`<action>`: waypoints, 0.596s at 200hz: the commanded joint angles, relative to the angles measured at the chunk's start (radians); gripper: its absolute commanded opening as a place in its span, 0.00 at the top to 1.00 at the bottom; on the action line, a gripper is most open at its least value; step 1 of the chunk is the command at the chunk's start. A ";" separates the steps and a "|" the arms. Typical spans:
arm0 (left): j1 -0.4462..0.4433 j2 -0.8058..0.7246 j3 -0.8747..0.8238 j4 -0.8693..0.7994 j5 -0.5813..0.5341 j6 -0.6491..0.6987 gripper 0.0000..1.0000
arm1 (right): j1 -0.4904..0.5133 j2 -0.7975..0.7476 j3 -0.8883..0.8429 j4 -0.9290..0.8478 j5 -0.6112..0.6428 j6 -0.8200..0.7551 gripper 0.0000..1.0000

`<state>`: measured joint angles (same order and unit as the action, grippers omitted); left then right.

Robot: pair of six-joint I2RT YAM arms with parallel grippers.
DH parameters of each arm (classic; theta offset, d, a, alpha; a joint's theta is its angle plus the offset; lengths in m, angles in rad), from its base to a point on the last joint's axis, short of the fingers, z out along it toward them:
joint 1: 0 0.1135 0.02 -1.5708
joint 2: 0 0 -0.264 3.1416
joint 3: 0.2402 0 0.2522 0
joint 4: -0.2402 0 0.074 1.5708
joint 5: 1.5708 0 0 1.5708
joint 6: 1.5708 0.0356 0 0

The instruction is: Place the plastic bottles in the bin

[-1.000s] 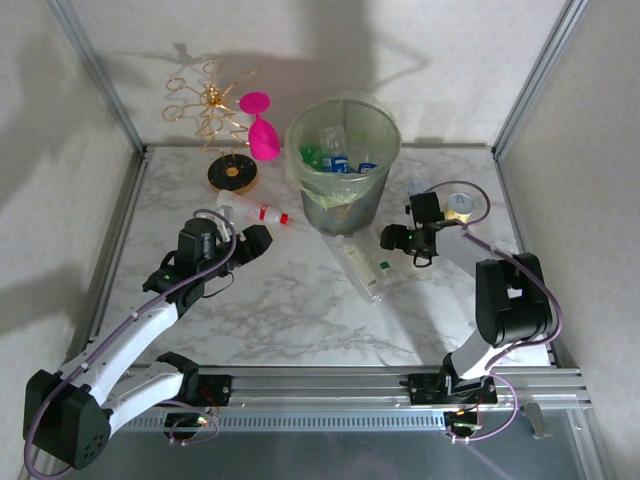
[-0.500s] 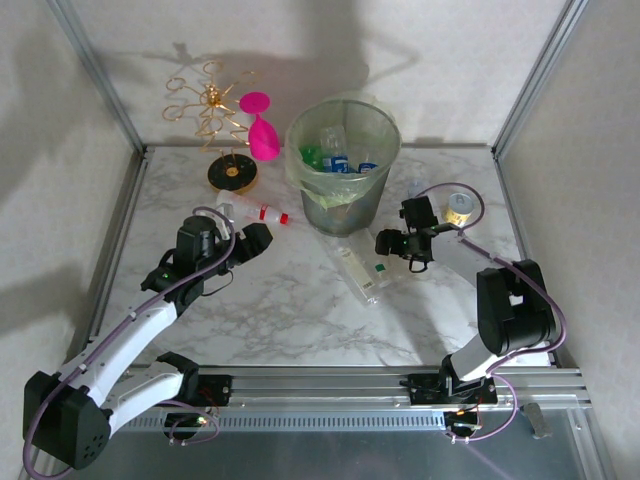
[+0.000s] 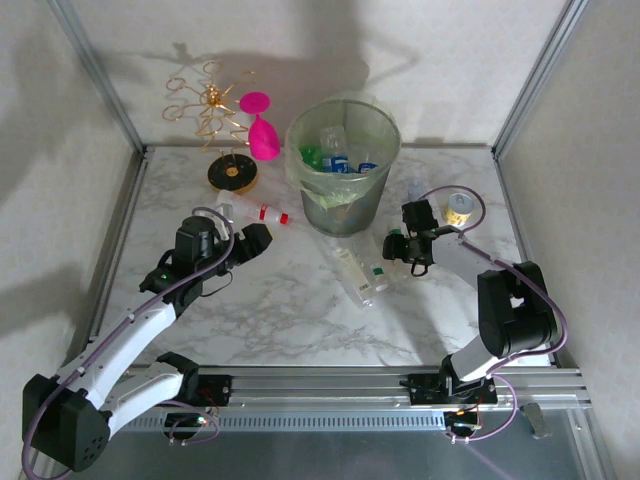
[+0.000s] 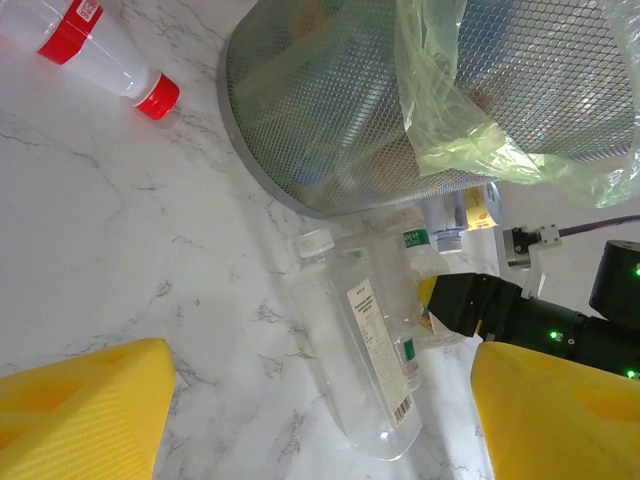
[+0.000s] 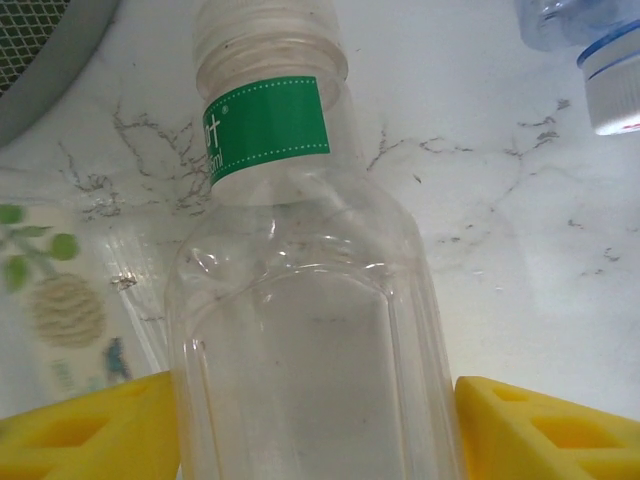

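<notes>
Marbled white tabletop (image 3: 290, 320); right gripper (image 5: 315, 420) closing on smooth clear bottle (image 5: 300, 300) with green neck band; left gripper (image 4: 318, 405) jaws apart, empty. Round mesh bin (image 3: 345, 208), crinkled pale-green liner.

White print runs across the green neck band (image 5: 268, 125) of the small bottle (image 5: 300, 330), upper centre of the right wrist view. A plus sign and what looks like "ml" can be made out. Left wrist view: the long bottle (image 4: 365, 360) carries a white label (image 4: 378, 335) with a barcode, its print too fine to read.
</notes>
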<state>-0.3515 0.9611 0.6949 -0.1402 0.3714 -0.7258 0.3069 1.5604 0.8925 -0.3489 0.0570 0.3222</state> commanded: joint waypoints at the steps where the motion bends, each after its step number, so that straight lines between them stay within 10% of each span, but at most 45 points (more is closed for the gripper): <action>1: 0.008 -0.019 0.029 -0.016 0.013 0.019 0.22 | 0.015 0.011 -0.012 -0.020 0.026 -0.011 0.39; 119: 0.006 -0.053 0.107 -0.080 0.003 0.026 0.22 | 0.046 -0.242 0.019 -0.102 -0.047 0.030 0.61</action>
<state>-0.3515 0.9398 0.7506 -0.1875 0.3710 -0.7246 0.3458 1.3956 0.8928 -0.3946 0.0483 0.3328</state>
